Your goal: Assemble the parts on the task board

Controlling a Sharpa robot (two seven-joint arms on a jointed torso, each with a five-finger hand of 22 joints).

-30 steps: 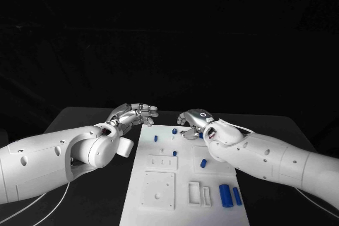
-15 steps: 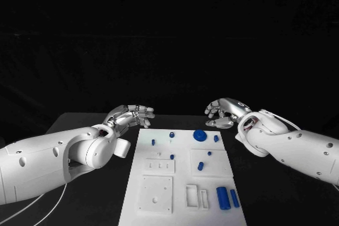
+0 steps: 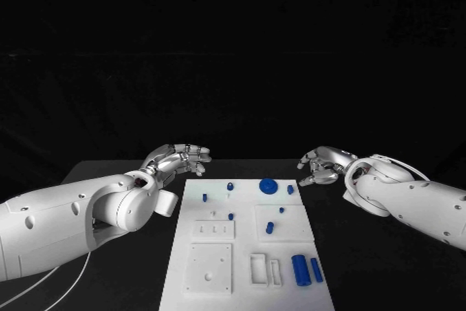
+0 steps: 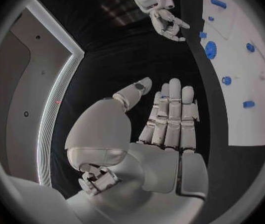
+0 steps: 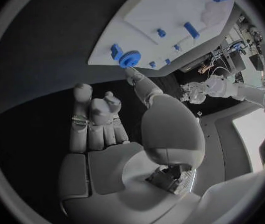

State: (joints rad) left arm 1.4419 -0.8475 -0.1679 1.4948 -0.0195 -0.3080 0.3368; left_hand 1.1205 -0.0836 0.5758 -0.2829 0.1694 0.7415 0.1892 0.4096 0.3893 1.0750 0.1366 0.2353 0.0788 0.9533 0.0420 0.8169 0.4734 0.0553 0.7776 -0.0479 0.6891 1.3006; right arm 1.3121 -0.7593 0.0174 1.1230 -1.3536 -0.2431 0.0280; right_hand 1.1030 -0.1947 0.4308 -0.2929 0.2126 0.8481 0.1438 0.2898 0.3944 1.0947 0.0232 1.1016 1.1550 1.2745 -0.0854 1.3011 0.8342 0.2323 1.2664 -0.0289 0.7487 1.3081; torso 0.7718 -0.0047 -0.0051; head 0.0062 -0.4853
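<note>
The white task board lies in the middle of the black table. At its far end stands a blue gear, with small blue pegs around it. Two blue cylinders lie near the board's front right corner. My left hand hovers off the board's far left corner, holding nothing; in the left wrist view its fingers are stretched out side by side. My right hand hovers right of the board's far end, apart from the gear, with loosely bent fingers and nothing in them.
White raised blocks with slots and holes sit on the board's near half. Black table surface lies on either side of the board. The right hand also appears in the left wrist view.
My right hand has drawn back from the board's far end to the right, leaving the blue gear standing there. The left hand has hardly moved.
</note>
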